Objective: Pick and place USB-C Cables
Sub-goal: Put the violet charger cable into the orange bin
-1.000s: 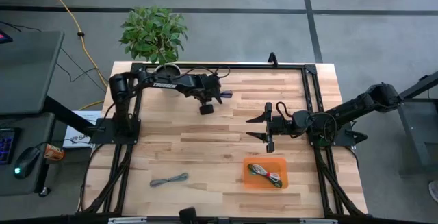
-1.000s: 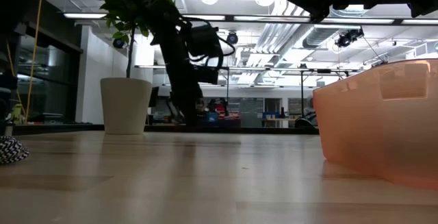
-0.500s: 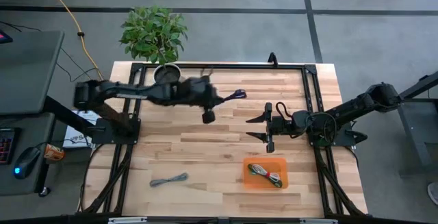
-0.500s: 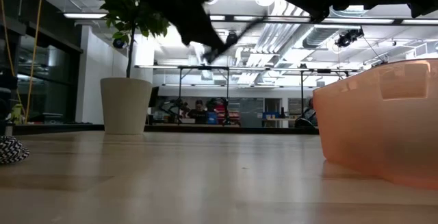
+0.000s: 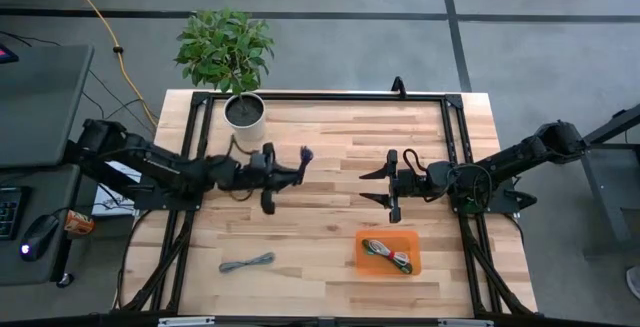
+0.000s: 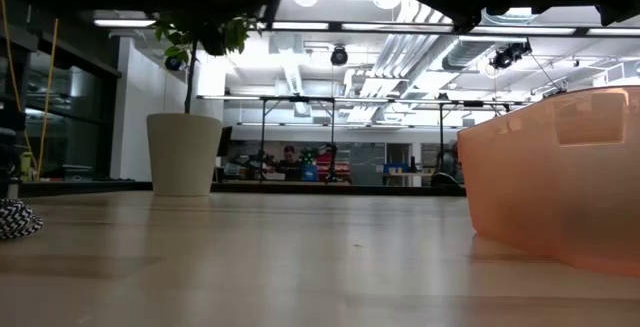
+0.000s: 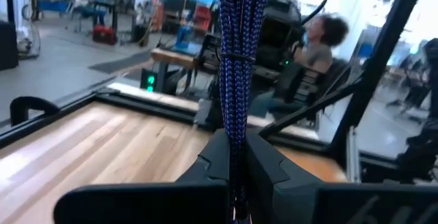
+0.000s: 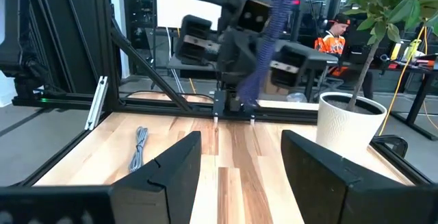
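My left gripper is over the table's left middle, shut on the dark blue USB-C cable bundle. In the left wrist view the bundle stands out past my fingers. The right wrist view shows that gripper and the blue cable farther off. My right gripper hovers open at the right middle, fingers spread, touching nothing. The green cable lies in the orange tray. The grey cable lies flat on the table near the front left, and shows too in the right wrist view. My left gripper pinches the dark blue bundle between its two fingers at one end. The fingers lie along the bundle, which reaches out beyond the fingertips. The fingers point toward the table's right. The bundle is lifted clear of the table.
A potted plant in a white pot stands at the far left edge, also seen in the low view. The orange tray sits near the front right. A black frame rail runs round the table. People sit in the room beyond.
My left gripper has risen and swung from the table's far side toward the near and left, carrying the dark blue cable clear of the table. In the low view it has gone up to the top edge of the picture. The right arm has kept still.
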`<move>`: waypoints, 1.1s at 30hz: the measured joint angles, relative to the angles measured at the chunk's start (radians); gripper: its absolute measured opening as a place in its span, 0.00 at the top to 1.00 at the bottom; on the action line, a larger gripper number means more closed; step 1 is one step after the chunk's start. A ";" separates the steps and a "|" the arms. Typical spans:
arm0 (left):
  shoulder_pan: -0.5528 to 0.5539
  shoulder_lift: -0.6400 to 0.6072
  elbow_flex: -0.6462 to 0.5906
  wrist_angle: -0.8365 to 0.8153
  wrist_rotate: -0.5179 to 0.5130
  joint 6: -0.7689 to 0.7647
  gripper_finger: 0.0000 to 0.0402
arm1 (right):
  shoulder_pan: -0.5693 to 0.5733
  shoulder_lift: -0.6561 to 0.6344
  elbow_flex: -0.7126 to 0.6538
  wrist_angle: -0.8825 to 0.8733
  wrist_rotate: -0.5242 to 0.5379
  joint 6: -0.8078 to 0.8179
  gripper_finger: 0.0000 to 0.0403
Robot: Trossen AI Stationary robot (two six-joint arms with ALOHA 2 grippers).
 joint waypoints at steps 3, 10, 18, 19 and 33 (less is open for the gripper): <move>-0.065 0.001 -0.035 0.056 -0.093 0.032 1.00 | 0.000 0.000 0.000 0.000 0.000 0.000 0.52; -0.104 -0.008 -0.034 0.069 -0.147 0.084 1.00 | 0.000 0.000 0.000 0.000 0.000 0.000 0.52; -0.108 -0.008 -0.034 0.041 -0.132 0.059 1.00 | 0.000 0.000 0.000 0.000 0.000 0.004 0.52; -0.108 -0.008 -0.034 0.040 -0.132 0.058 1.00 | 0.000 0.000 0.000 0.000 0.000 0.017 0.52; -0.104 0.103 -0.019 0.100 -0.105 0.023 1.00 | -0.002 0.036 0.000 0.097 0.004 0.115 0.52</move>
